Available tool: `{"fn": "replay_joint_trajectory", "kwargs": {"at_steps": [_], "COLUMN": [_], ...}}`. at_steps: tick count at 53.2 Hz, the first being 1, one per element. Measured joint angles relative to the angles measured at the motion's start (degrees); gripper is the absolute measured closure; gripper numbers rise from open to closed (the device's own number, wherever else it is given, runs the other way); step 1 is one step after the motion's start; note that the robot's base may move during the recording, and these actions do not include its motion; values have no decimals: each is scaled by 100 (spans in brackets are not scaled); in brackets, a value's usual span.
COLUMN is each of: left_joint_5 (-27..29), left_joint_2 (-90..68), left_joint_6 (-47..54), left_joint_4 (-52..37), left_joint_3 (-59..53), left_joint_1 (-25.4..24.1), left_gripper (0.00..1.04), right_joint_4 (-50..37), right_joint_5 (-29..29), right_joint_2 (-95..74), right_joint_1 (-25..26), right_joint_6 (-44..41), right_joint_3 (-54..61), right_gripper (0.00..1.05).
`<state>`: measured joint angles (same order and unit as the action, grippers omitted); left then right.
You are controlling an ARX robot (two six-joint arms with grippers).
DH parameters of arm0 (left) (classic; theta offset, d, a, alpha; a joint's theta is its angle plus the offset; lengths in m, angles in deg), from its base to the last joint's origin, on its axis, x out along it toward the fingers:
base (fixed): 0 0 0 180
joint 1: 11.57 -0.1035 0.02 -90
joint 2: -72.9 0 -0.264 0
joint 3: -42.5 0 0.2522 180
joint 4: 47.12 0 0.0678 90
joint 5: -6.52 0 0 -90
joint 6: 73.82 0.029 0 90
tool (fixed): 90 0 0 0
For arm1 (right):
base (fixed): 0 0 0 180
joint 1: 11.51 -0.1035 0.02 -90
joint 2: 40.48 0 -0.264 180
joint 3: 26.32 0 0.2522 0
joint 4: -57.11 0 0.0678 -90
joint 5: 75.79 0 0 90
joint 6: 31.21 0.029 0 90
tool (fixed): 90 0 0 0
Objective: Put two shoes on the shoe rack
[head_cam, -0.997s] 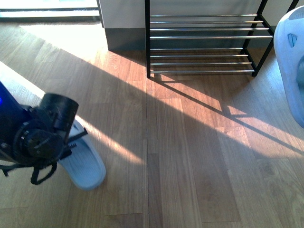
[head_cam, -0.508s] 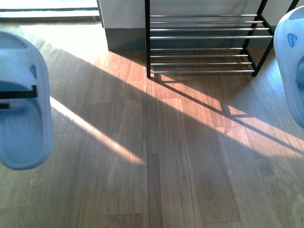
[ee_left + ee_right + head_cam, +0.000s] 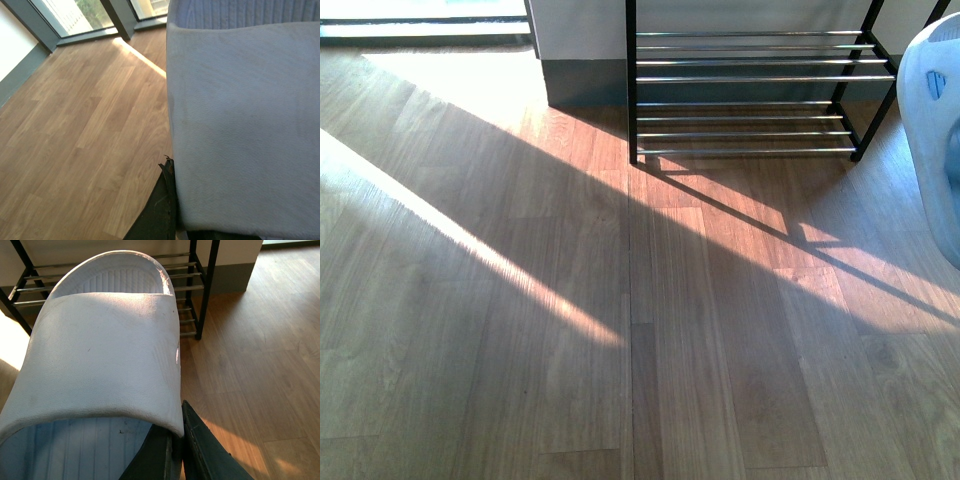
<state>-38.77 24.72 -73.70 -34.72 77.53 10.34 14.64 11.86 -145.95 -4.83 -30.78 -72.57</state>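
Above the wood floor (image 3: 520, 330), the left gripper (image 3: 167, 202) is clamped on the left slide (image 3: 240, 125) by its strap edge, the right gripper (image 3: 177, 452) likewise on the right slide (image 3: 105, 355). Probably light, bendy rubber, best pinched at the strap. The shoe rack (image 3: 750, 80) stands at the floor's far edge.

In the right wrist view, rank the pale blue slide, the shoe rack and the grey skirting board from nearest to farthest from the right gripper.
1. pale blue slide: held in the right gripper, at its fingers.
2. shoe rack: on the floor beyond the slide's far end.
3. grey skirting board: at the wall behind the rack.
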Motion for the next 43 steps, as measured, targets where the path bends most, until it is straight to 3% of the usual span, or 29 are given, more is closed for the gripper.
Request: {"fn": "replay_joint_trajectory", "kwargs": {"at_steps": [43], "left_joint_5": [9], "left_joint_2": [103], "left_joint_6": [-39], "left_joint_4": [28], "left_joint_3": [-9], "left_joint_1": [24], "left_gripper": [103], "right_joint_4": [0], "right_joint_5": [-2], "right_joint_2": [0], "right_joint_1": [2], "right_joint_6": [0], "right_joint_3": [2], "right_gripper": [103]}}
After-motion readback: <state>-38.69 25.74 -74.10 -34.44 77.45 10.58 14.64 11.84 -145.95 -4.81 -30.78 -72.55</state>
